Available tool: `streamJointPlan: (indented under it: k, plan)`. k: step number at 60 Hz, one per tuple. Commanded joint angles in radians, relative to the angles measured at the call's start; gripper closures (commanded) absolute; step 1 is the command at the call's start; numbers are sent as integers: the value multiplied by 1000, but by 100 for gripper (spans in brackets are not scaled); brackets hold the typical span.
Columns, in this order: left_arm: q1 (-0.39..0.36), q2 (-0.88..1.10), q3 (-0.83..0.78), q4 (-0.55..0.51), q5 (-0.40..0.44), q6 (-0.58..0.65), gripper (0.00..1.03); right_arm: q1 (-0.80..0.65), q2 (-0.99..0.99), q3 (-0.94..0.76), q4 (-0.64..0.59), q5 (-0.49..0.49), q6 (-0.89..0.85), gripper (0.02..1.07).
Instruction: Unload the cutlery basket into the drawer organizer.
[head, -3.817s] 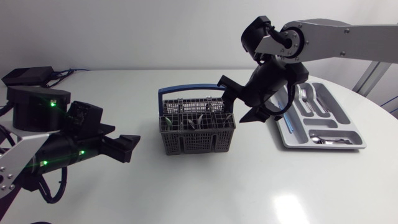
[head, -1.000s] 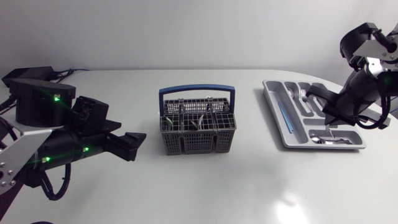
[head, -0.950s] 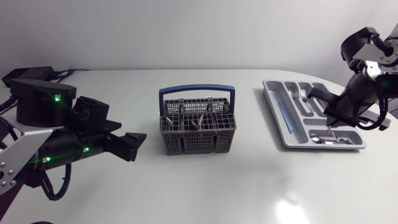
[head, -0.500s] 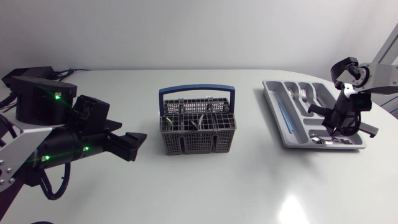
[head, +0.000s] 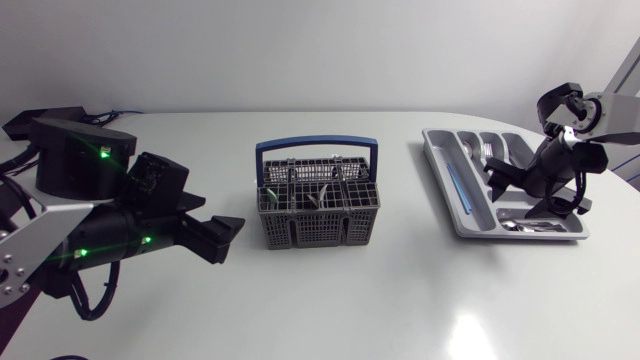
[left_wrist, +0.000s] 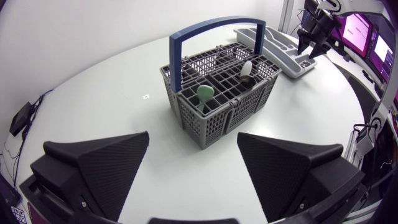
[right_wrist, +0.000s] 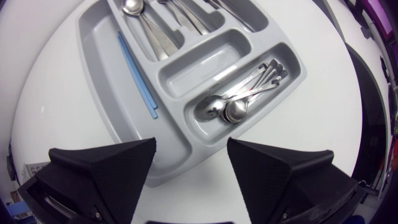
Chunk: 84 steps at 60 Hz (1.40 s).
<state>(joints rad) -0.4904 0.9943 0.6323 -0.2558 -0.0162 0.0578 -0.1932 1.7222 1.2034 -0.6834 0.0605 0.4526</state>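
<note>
At the table's (head: 350, 300) centre, the cutlery basket (head: 318, 231) holds a green-tipped utensil (left_wrist: 205, 93); at its 3 o'clock, the drawer organizer (head: 437, 172) holds spoons (right_wrist: 230, 111). Left claw (left_wrist: 193, 142) and right claw (right_wrist: 189, 148) gape wide, empty.

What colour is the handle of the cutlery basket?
Blue. The handle of the grey cutlery basket shows best in the left wrist view.

Bright, even overhead light. Soft glare patch on white desk (head: 465, 335) near front-right edge. Faint diffuse shadow beneath basket (head: 318, 228). Wrist views: fisheye bows desk edges into curves.
</note>
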Motion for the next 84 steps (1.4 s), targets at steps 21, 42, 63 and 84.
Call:
streamJointPlan:
  k: [21,42,63,84]
  plan:
    - [-22,49,76,-16,-7,30,4,179,-299,-70,-113,-229,-29,7]
    - [-22,72,84,-22,-7,31,5,518,-319,-31,-168,-248,233,7]
    - [-4,83,86,-13,-5,37,5,693,-162,140,-160,-243,428,10]
    - [36,129,95,15,33,63,5,738,-26,260,-153,-243,528,21]
